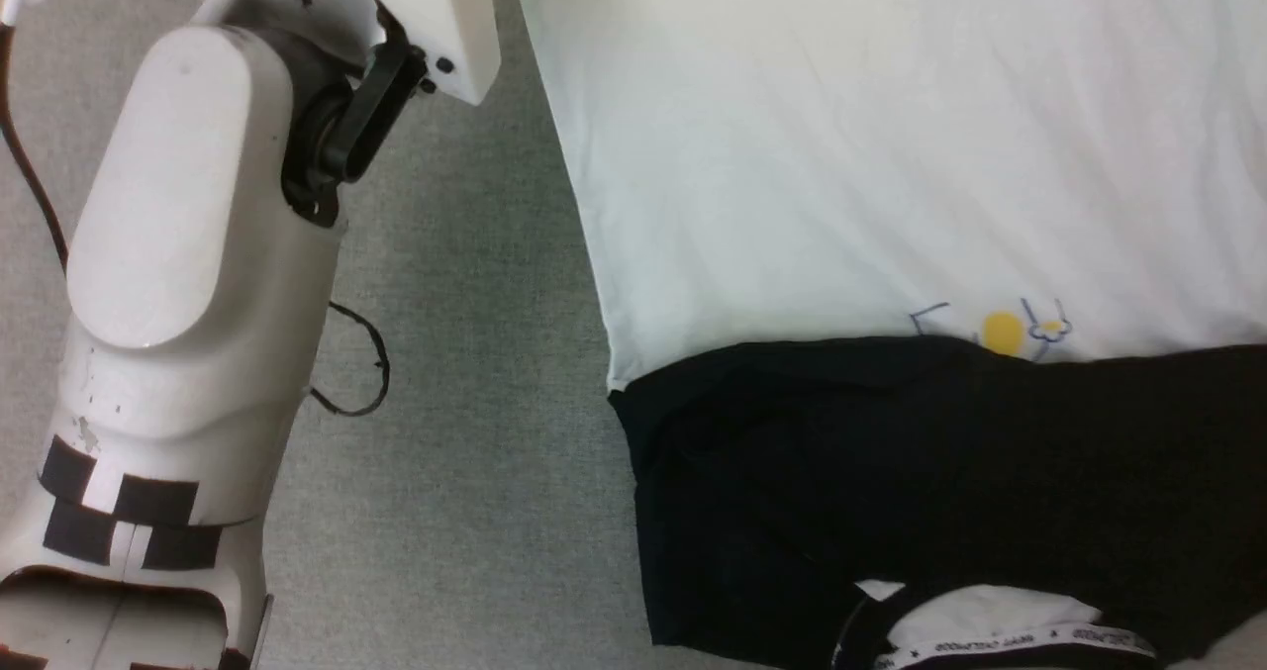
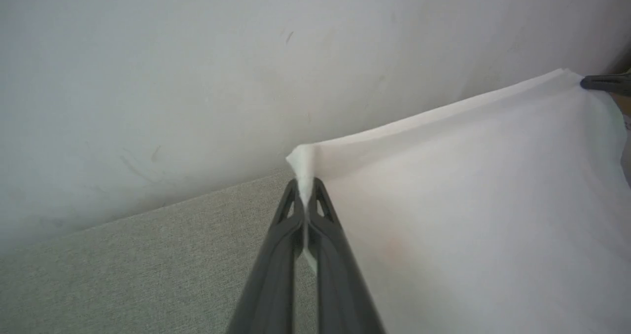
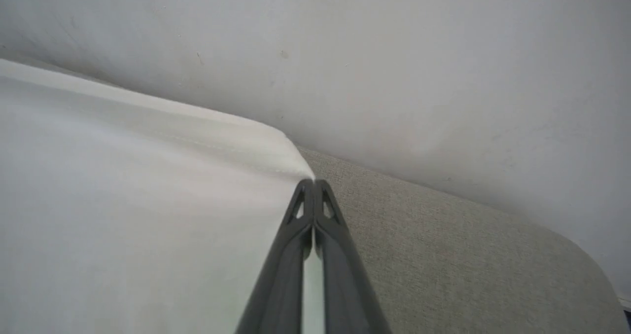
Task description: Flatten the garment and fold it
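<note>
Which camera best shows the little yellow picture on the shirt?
The head view: the yellow print sits plainly on the shirt. Both wrist views show plain white cloth, pinched by the left claw and right claw.

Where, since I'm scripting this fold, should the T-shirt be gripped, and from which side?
At the two corners of its white end, opposite the collar, each approached from its own outer side. The garment lies spread out, so only edges and corners offer a thin lip to pinch. The left gripper and right gripper are each shut on one such corner.
</note>
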